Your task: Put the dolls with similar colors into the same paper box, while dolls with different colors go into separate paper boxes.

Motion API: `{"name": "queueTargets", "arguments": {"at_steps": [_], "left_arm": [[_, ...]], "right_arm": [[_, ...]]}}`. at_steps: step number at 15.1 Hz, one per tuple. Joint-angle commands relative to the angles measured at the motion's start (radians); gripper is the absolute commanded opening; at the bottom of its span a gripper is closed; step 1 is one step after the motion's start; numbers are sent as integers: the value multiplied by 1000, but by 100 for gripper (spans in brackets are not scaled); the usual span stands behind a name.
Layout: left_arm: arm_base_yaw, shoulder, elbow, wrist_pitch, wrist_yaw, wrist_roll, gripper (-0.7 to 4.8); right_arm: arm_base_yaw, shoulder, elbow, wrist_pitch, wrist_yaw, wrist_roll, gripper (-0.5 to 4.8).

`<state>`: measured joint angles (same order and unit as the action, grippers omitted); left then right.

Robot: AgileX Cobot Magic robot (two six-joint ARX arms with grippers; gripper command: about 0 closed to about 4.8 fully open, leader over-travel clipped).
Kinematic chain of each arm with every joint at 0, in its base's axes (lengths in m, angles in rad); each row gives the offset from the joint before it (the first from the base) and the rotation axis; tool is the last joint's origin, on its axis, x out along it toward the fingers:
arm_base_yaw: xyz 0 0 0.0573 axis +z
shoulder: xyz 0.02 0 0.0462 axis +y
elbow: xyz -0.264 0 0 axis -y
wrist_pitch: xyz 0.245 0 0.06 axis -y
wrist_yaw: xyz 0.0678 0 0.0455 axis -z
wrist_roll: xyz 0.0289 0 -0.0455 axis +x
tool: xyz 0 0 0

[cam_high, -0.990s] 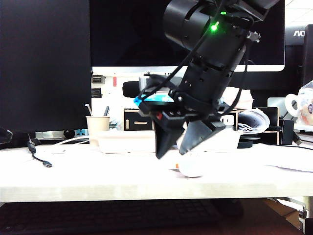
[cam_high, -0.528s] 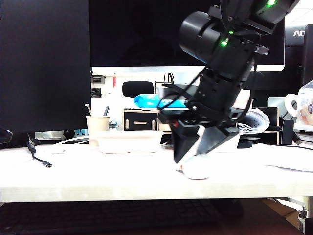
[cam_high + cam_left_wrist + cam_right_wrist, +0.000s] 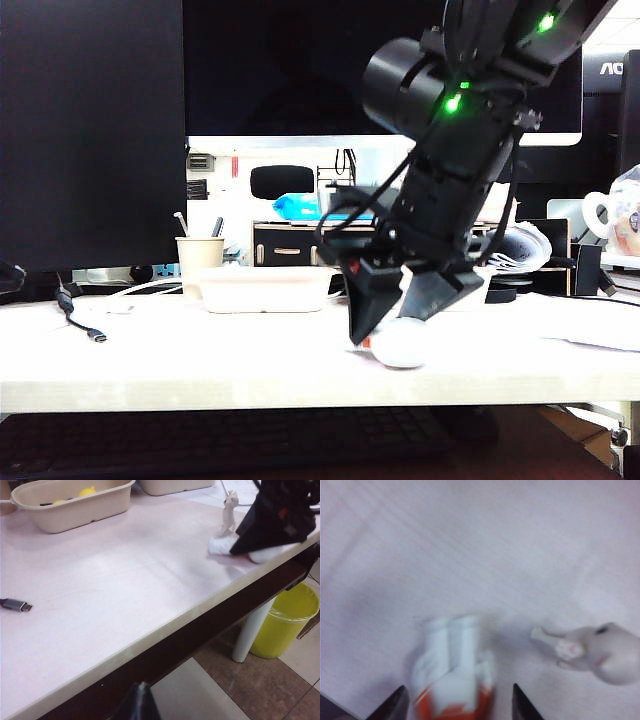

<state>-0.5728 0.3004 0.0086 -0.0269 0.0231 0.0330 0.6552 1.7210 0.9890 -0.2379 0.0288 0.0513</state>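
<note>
Whereas a second ago it hung clear, the right pincer (image 3: 392, 318) now straddles the white doll (image 3: 398, 345) on the table (image 3: 200, 350). Left wrist view: left pincer (image 3: 140, 705), state indeterminable; yellow dolls (image 3: 88, 490) occupy one paper box (image 3: 75, 510). Right wrist view: jaws open, nothing gripped; grasp pending.

Right gripper (image 3: 455, 700) straddles white doll (image 3: 455, 675) — small figurine (image 3: 600, 650) crowds one side.

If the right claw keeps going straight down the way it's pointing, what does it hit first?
Most likely the white doll. The right claw stands open with its fingers either side of the doll, which lies on the table near its front edge. Depth is blurred, so contact is uncertain.
</note>
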Motion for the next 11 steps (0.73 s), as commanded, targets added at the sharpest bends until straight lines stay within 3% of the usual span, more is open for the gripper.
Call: {"name": "queueTargets", "arguments": {"at_steps": [1, 3, 5, 7, 9, 11], "left_arm": [[0, 0, 1, 6, 0, 4, -5], [0, 0, 1, 6, 0, 4, -5], [0, 0, 1, 6, 0, 4, -5], [0, 0, 1, 6, 0, 4, -5], [0, 0, 1, 6, 0, 4, -5], [0, 0, 1, 6, 0, 4, -5]], "right_arm": [[2, 2, 0, -3, -5, -2, 249], [2, 2, 0, 1, -5, -2, 198], [2, 4, 0, 8, -1, -3, 197], [2, 6, 0, 11, -1, -3, 138], [2, 13, 0, 12, -2, -3, 138], [2, 21, 0, 10, -2, -3, 104]]}}
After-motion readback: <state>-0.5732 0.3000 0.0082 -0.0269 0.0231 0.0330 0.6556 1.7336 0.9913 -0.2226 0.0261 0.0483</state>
